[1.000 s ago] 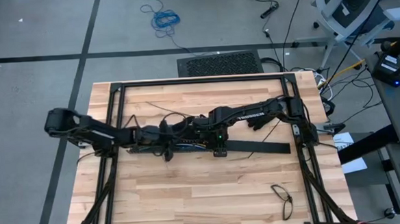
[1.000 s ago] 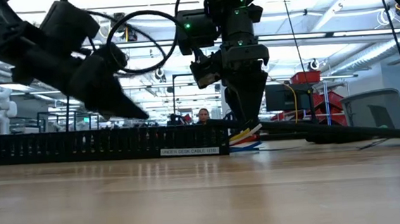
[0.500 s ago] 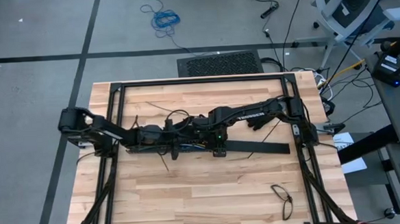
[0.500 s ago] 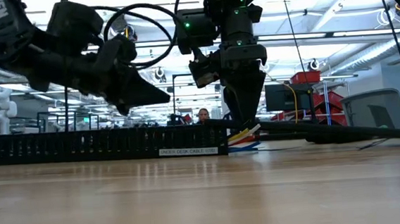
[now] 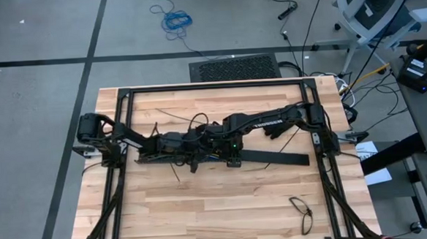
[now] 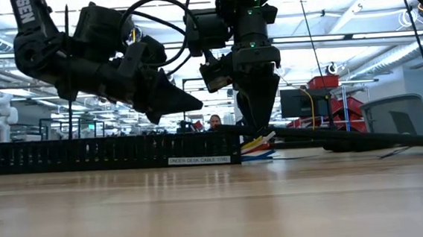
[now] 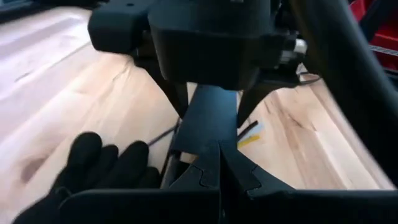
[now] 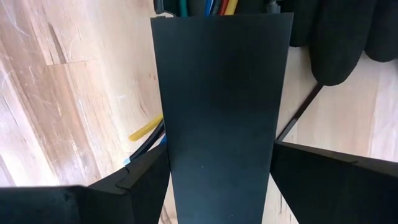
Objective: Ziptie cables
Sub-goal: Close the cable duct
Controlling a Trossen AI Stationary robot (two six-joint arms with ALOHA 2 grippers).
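From above, both arms meet mid-bench (image 5: pixel 203 208) over the slotted bar (image 5: pixel 274 157). In the low view, the right gripper (image 6: pixel 255 123) has its jaws clamped on the bar's end beside the cables (image 6: pixel 258 146); the left gripper (image 6: pixel 188 103), jaws together, hovers above.

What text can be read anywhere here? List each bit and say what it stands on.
"UNDER DESK CABLE TIDY" or similar: white label on the long black slotted bar, low view; the last word is too small to be sure of.
"...SEN": white letters on the left arm, cut off by the picture's edge.
"TROSSEN": white letters on the right arm, high view.
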